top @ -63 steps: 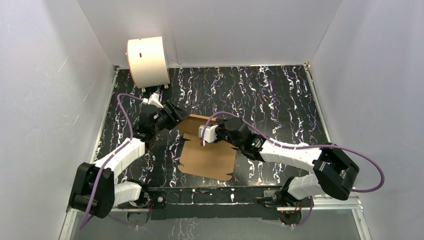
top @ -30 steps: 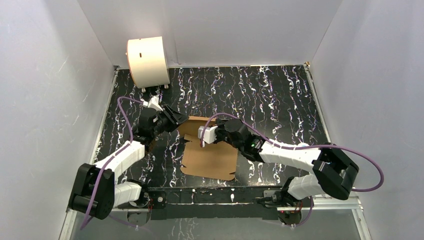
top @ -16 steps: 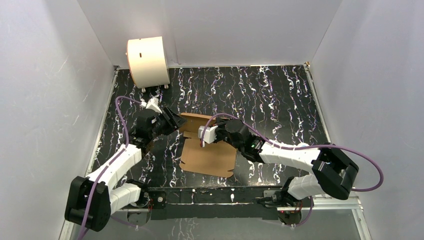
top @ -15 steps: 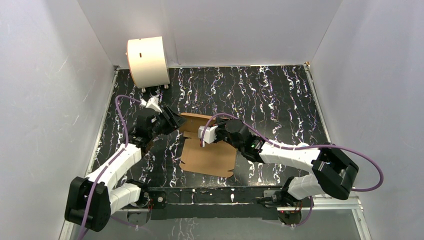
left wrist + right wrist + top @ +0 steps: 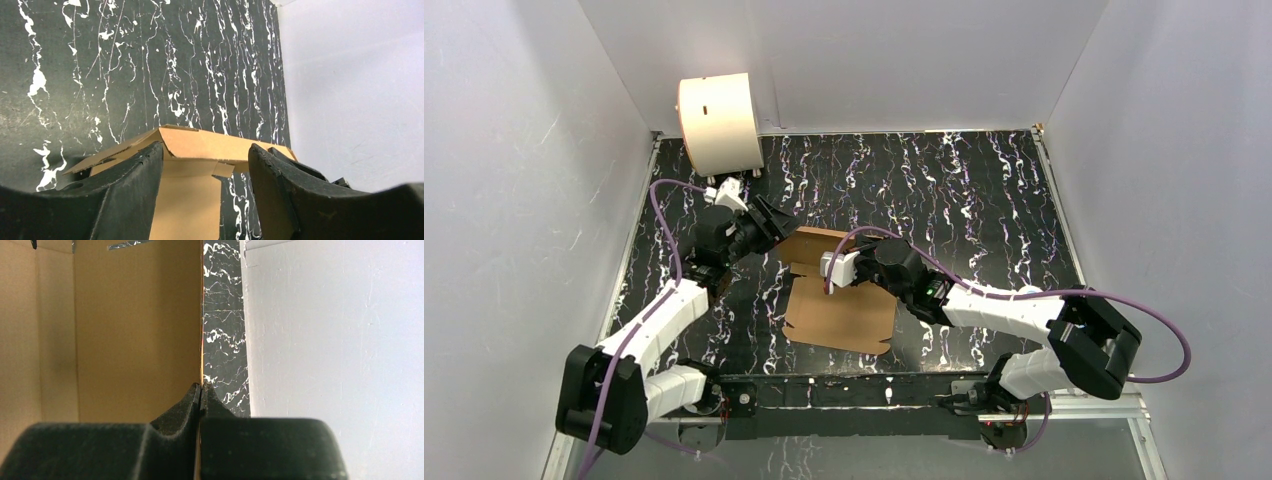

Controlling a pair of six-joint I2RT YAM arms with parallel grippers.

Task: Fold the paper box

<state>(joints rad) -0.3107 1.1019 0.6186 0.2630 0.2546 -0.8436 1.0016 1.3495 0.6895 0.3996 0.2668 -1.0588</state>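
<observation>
The paper box (image 5: 844, 315) is a brown cardboard sheet lying mostly flat in the middle of the black marbled table, its far flap (image 5: 210, 145) folded up and over. My left gripper (image 5: 772, 222) is open at the box's far left corner. In the left wrist view its fingers (image 5: 135, 190) stand wide apart, just short of that flap. My right gripper (image 5: 832, 283) reaches in from the right and is shut on a thin upright edge of the box (image 5: 125, 330). The pinch (image 5: 200, 387) shows in the right wrist view.
A cream-white cylindrical drum (image 5: 719, 122) stands at the back left corner against the wall. White walls enclose the table on the left, back and right. A purple cable loops over each arm.
My left gripper has stayed open and risen a little, off the flap. The right gripper stays shut on the box's edge, and the box has barely shifted.
</observation>
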